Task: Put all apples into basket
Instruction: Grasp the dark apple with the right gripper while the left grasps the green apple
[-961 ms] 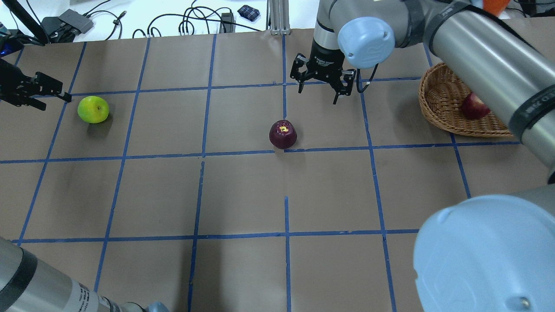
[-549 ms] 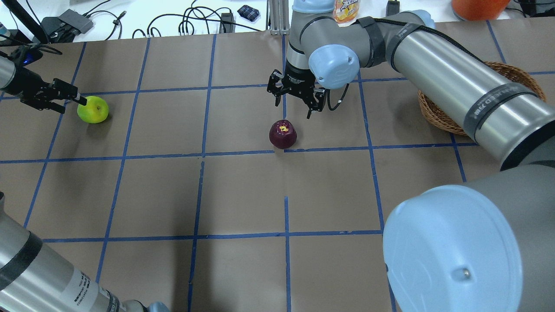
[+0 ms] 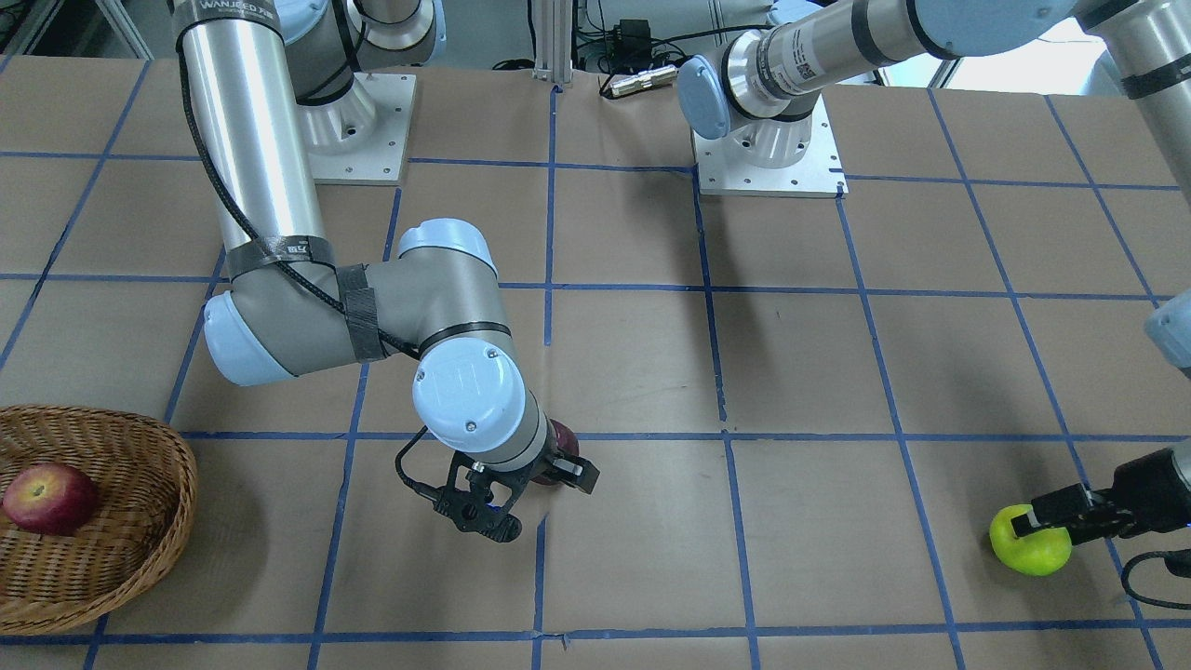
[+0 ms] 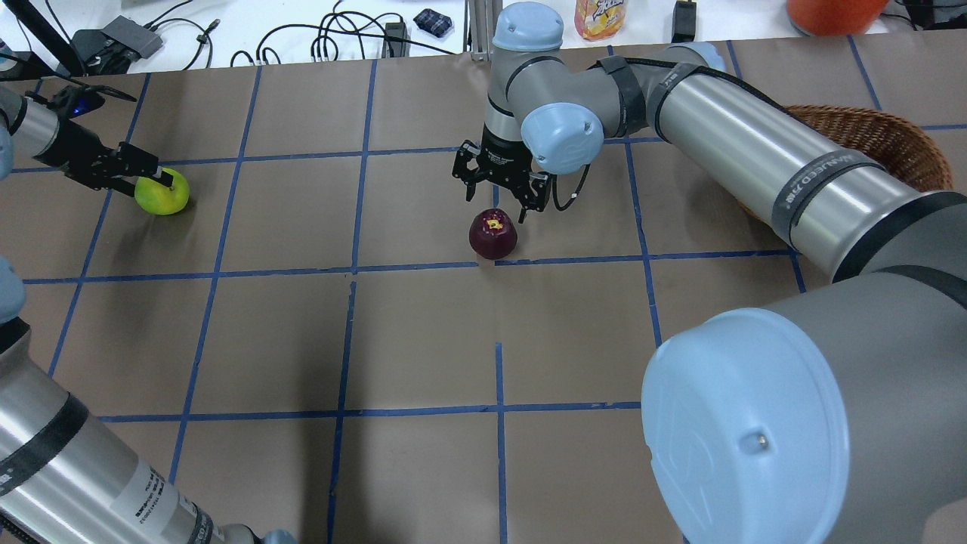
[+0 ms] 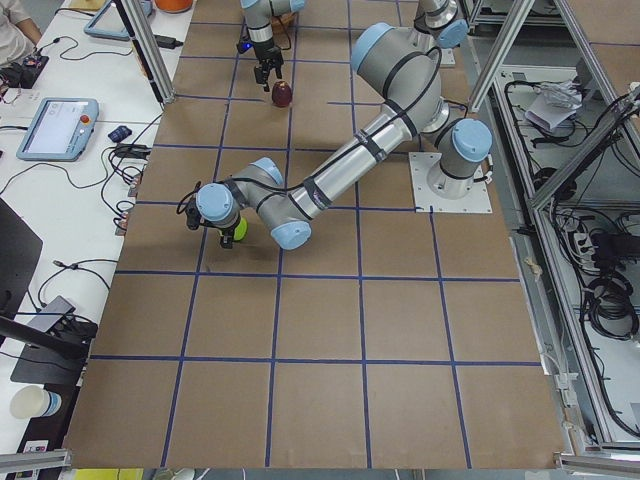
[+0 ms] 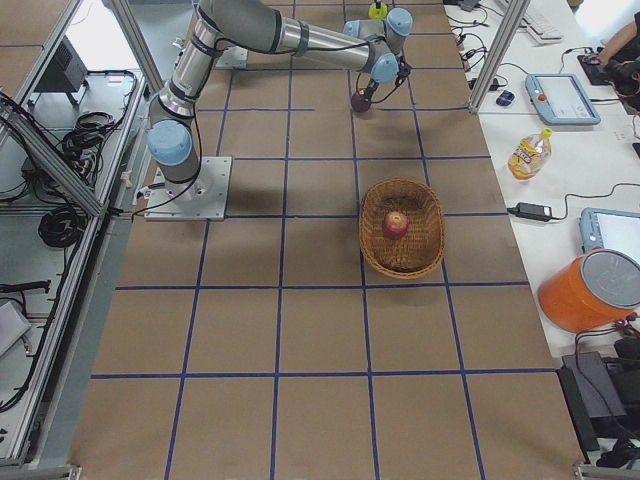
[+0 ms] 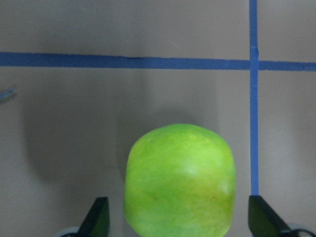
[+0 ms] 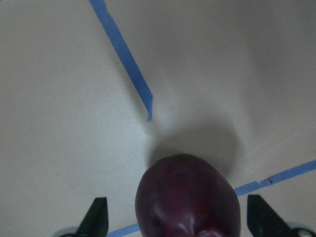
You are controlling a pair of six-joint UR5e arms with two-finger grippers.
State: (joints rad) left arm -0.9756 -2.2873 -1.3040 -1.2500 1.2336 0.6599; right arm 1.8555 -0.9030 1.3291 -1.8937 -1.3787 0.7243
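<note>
Red apple (image 3: 51, 498) sat in basket (image 3: 181, 484); maroon apple (image 4: 492, 234) lay just under spread right gripper (image 4: 495, 207), green apple (image 7: 180, 177) between unclosed left gripper (image 7: 180, 219) fingers, neither gripped

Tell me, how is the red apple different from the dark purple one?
The red apple is bright red with a yellowish patch; the dark purple apple is deep maroon. The red apple lies in the basket; the purple one sits on the table. The right gripper hangs open at the purple one; none is near the red one. Both are round and ungripped.
</note>
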